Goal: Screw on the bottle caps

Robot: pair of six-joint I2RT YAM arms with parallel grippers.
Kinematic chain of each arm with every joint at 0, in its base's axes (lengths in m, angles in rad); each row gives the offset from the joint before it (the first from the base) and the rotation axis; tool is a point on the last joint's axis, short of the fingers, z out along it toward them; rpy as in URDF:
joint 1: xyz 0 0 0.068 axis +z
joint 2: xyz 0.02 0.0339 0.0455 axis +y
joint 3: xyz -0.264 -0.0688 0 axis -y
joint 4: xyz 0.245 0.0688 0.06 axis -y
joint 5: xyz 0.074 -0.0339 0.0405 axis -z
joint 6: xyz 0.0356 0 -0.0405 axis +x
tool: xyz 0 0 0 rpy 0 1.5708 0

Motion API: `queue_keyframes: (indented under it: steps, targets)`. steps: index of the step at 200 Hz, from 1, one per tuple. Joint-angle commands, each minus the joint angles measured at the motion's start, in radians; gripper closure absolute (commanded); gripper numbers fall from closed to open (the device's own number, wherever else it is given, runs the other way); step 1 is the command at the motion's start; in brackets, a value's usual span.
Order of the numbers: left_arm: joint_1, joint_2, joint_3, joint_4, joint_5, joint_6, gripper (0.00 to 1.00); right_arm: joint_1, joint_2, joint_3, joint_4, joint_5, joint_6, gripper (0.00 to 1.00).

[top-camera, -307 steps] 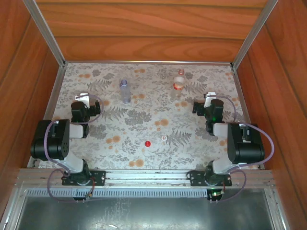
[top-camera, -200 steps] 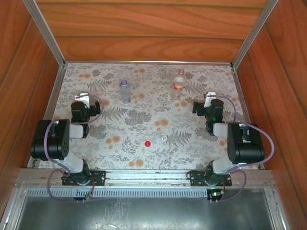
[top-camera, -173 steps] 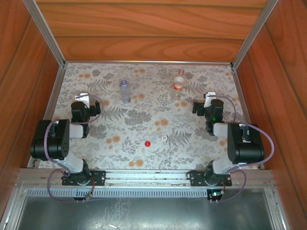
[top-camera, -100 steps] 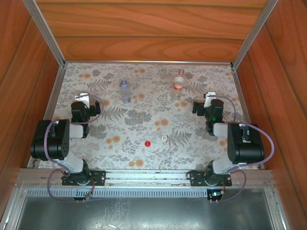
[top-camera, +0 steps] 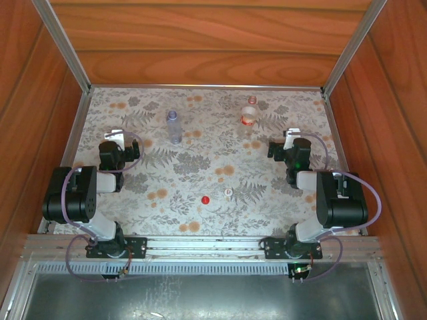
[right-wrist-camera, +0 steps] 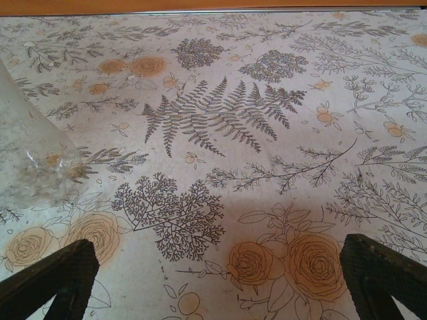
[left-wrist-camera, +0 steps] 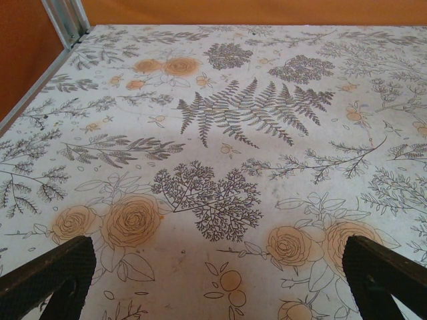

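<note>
Between your two arms, nearer the bases than either claw, lie the red cap (top-camera: 205, 199) and the white cap (top-camera: 228, 193), the white one closer to your right gripper (top-camera: 291, 145). That claw and the left gripper (top-camera: 115, 143) both gape empty. Farther out stand the tinted bottle (top-camera: 173, 127) and the labelled bottle (top-camera: 249, 117), upright.

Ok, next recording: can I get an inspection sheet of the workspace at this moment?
Surface: flower-print table cover, lying flat.
Job's things: bluish bottle and red-labelled bottle stand at the far side; red cap and white cap lie side by side nearer the arms, apart from both bottles.
Clutter: nothing seen.
Grippers: left pincer and right pincer open, holding nothing.
Cables: lilac cables loop along both arms, away from the bottles.
Surroundings: wooden walls, metal frame.
</note>
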Motion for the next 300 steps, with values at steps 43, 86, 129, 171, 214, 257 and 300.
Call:
queue_keyframes:
  steps: [43, 86, 129, 171, 214, 257, 300]
  targets:
    - [-0.037, -0.184, -0.015, -0.065, -0.098, 0.01, 0.0, -0.003, -0.162, 0.05, -0.22, -0.084, -0.004, 0.0]
    - [-0.116, -0.376, 0.008, -0.245, -0.002, 0.073, 0.0, 0.004, -0.364, 0.046, -0.448, -0.132, 0.011, 0.0]
    - [-0.159, -0.338, 0.067, -0.277, 0.359, 0.082, 0.0, 0.097, -0.523, 0.081, -0.635, -0.23, -0.087, 0.0]
    - [-0.189, -0.218, 0.134, -0.275, 0.575, 0.166, 0.0, 0.291, -0.462, 0.159, -0.708, -0.269, -0.113, 0.0]
    - [-0.192, -0.124, 0.216, -0.266, 0.649, 0.119, 0.0, 0.405, -0.344, 0.233, -0.678, -0.276, -0.1, 0.0]
    - [-0.206, 0.006, 0.328, -0.252, 0.622, 0.078, 0.0, 0.462, -0.259, 0.28, -0.61, -0.28, -0.052, 0.0]
    - [-0.208, 0.124, 0.398, -0.194, 0.619, 0.054, 0.0, 0.492, -0.227, 0.297, -0.592, -0.279, -0.024, 0.0]
